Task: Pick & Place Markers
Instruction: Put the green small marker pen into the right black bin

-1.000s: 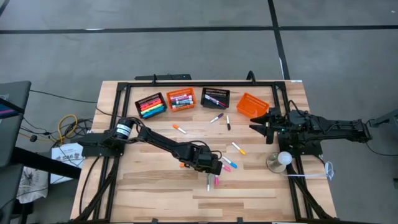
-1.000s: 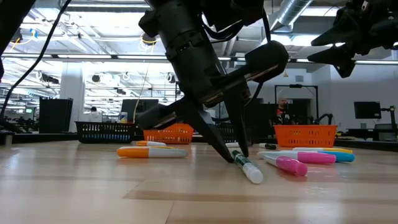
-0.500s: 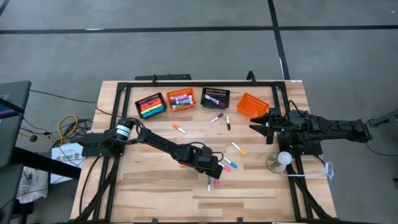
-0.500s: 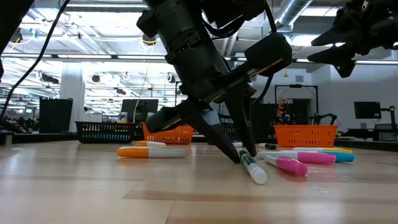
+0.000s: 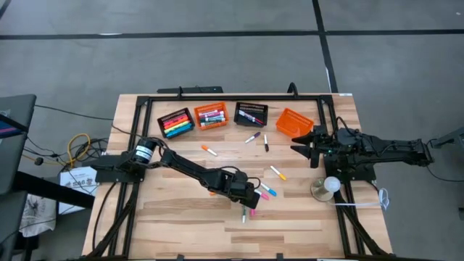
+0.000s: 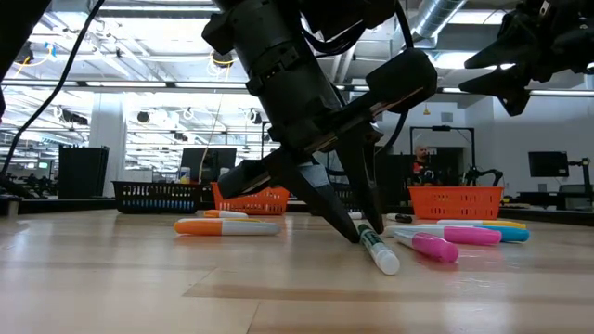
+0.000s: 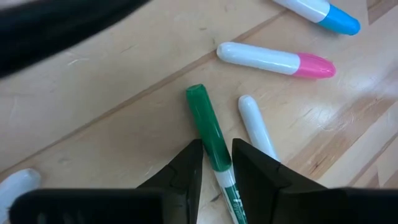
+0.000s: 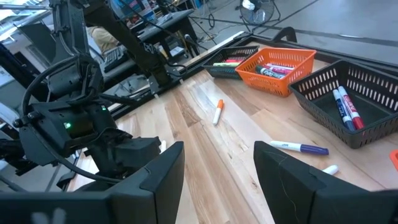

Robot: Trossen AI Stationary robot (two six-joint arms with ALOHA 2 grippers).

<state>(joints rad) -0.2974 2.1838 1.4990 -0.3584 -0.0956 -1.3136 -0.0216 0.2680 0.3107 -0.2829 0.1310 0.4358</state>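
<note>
A green-capped marker [image 7: 208, 124] lies on the wooden table [image 5: 181, 217] near its middle front, and my left gripper [image 7: 216, 155] is part open around it, slanting down from the left. Close by lie a pink-capped marker [image 7: 277, 60], a blue-capped one [image 7: 323, 12] and a white barrel [image 7: 255, 127], all flat on the wood. In the low view, the green marker [image 6: 376, 250] points toward the near edge. My right gripper [image 5: 301, 141] hangs open above the table's right side and holds nothing. More markers [image 5: 210, 151] are scattered farther back. My left gripper has the green marker loosely between its two fingers where the green cap meets the white barrel [image 7: 219, 163]. The fingers [image 6: 348, 218] slant steeply down from the table's left and lie across the marker. The marker stays low, its free end [image 6: 390, 264] on the table.
Along the far edge stand several slotted baskets: black [image 5: 176, 122], orange [image 5: 210, 115], black [image 5: 251, 113] and orange [image 5: 293, 122], most with markers inside. A white ball on a round base [image 5: 326, 187] stands at the right. Bare wood lies at the front left.
My left gripper has rolled a little at the wrist while staying in place, still part open around the green marker. The marker has turned slightly with it, its free end sliding a short way along the table.
</note>
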